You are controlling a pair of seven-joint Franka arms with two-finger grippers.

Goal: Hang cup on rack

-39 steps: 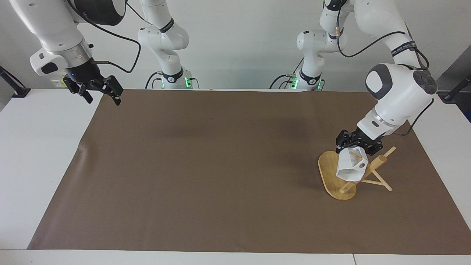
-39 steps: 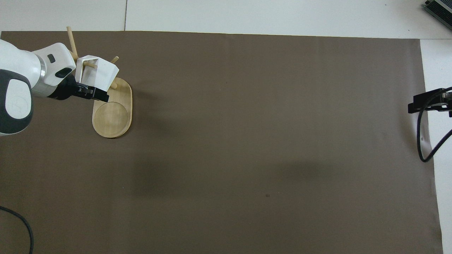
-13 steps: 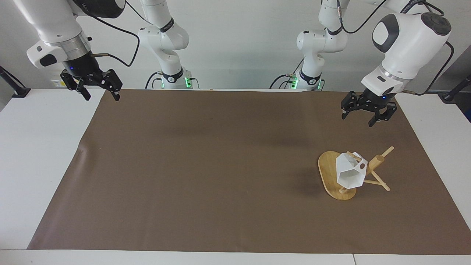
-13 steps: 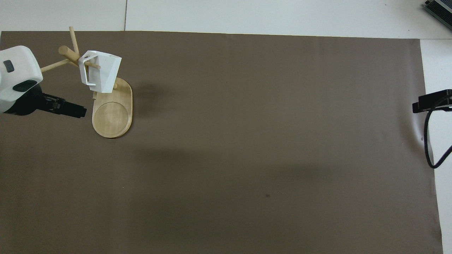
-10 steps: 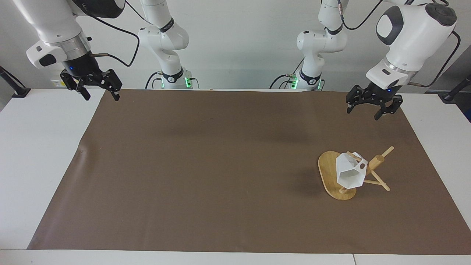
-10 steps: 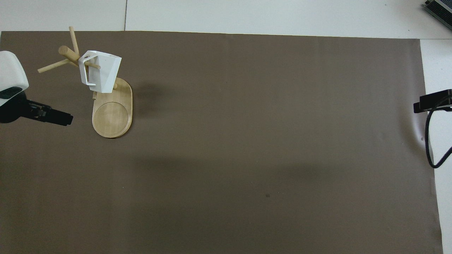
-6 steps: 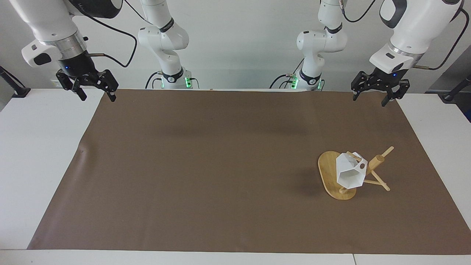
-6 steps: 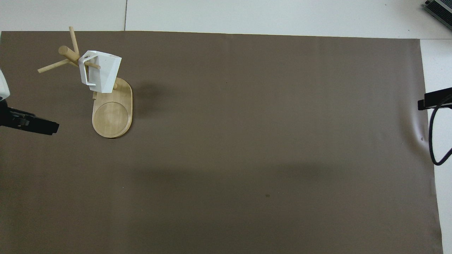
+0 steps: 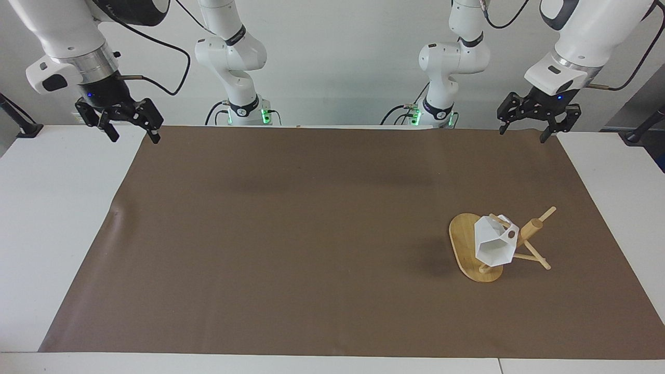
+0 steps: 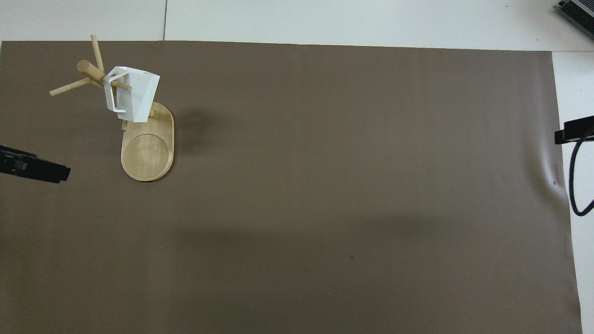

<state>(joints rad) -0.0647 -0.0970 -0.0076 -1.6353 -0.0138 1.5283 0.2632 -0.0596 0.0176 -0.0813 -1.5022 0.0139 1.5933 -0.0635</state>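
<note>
The white faceted cup [image 9: 492, 248] [image 10: 134, 95] hangs by its handle on a thin peg of the bamboo rack [image 9: 531, 229] [image 10: 88, 69], over the rack's oval base [image 9: 460, 244] [image 10: 147, 155]. The rack stands toward the left arm's end of the table. My left gripper [image 9: 522, 135] hangs open and empty in the air over the mat's side at the left arm's end, well clear of the rack. My right gripper [image 9: 135, 139] is open and empty too, raised by the mat's side edge at the right arm's end, where that arm waits.
A brown mat [image 9: 291, 234] covers most of the white table [image 9: 57, 208]. A black cable [image 10: 573, 185] loops down from the right arm over the mat's edge. A dark device [image 10: 577, 11] sits at the table's corner farthest from the robots.
The left gripper let go of the cup, rose and drew back from the rack toward the robots' end. The cup stays on its peg. The right gripper shifted slightly outward.
</note>
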